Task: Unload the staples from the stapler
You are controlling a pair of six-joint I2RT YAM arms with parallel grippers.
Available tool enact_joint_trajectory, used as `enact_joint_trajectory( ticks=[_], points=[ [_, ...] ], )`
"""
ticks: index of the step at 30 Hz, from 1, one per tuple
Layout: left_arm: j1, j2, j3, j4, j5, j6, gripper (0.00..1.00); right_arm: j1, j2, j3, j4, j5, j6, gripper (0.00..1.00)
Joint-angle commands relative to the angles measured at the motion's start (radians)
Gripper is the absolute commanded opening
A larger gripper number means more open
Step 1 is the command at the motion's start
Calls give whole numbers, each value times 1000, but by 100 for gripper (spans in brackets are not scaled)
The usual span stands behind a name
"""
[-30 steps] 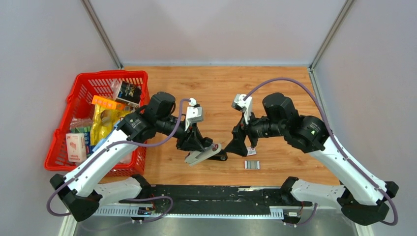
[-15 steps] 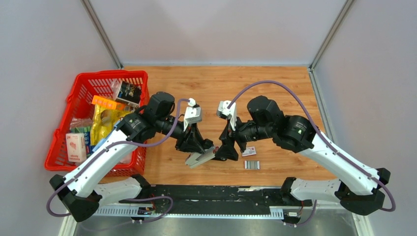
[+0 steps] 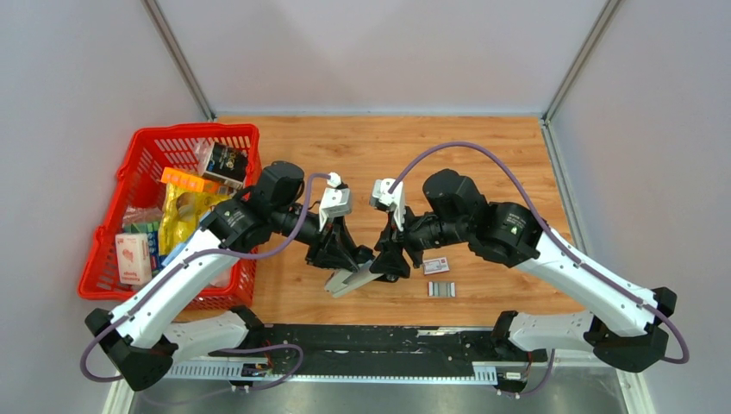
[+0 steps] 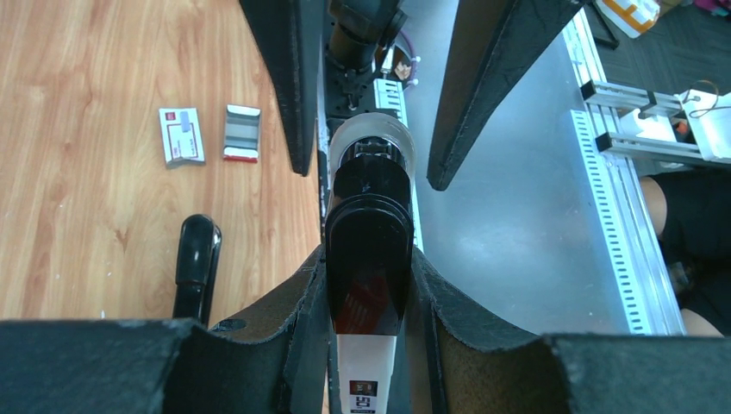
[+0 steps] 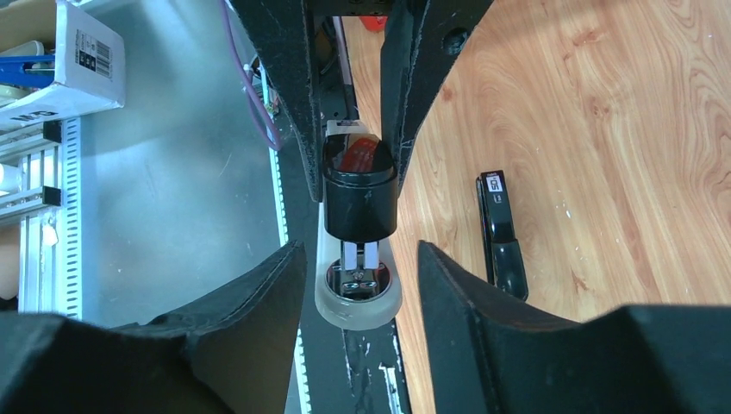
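Far on your left, a red basket [image 3: 194, 129] full of small packs sits on the wooden table [image 3: 388, 155]. Next to it, your left arm reaches toward the middle. Your left gripper [image 4: 369, 285] is squeezing the back of the stapler [image 5: 358, 203], one finger pressed on each side. The stapler is black on top with a light grey base. It is held up off the table, and its front end points at your right arm.

Your right gripper [image 3: 388, 263] meets it there. Its two fingers stand apart, one on each side of the stapler's front end, with a small gap on both sides. It is loose and holds nothing.

A long black part [image 5: 502, 237] lies flat on the wood just beside the stapler.

A bit more to the right lies a small red-and-white box [image 3: 435, 266]. The staples [image 3: 440, 289] lie flat on the table just in front of that box, near the table's front edge. No gripper touches them.
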Motion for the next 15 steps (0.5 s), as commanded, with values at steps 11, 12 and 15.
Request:
enact_joint_trajectory(
  ticks=[11,12,15],
  points=[
    [-2,-43,20,166,107,-80,0,15,-32,-76,72,-4,-7,35],
    [-3,-41,18,179,105,-83,0,13,-38,-86,72,-2,-7,29],
    [-3,-38,13,207,99,-102,0,15,-65,-118,82,1,-1,14]
  ],
)
